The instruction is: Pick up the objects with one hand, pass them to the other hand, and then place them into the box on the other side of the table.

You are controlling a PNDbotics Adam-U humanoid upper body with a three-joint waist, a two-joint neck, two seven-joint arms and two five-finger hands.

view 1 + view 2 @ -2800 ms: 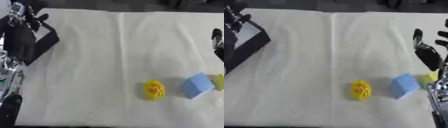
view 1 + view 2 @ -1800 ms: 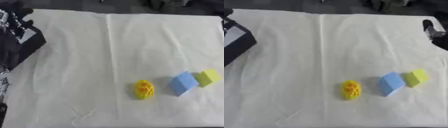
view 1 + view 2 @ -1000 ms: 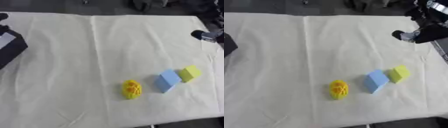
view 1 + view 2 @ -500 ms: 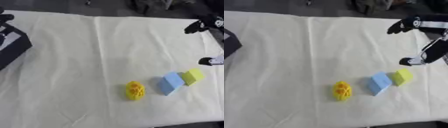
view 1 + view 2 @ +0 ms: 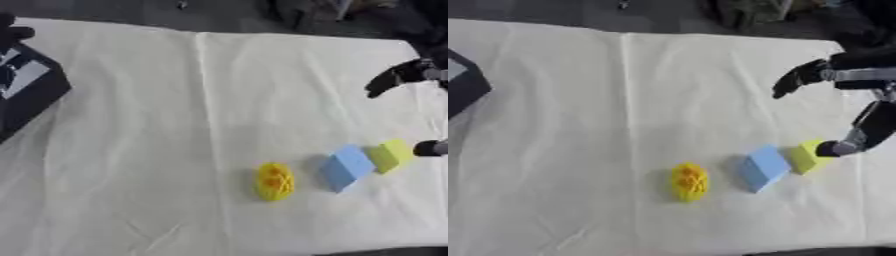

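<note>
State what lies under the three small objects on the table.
The yellow ball, blue block and yellow-green block all rest on a creased white cloth. The cloth hides the tabletop beneath.

white cloth over table, dark floor beyond

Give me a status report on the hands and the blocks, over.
Right hand open, fingertips still well above the yellow-green block. Left hand partly in view by the black box. Blue block and yellow ball untouched on the cloth. Black box far left. Nothing in the way.
</note>
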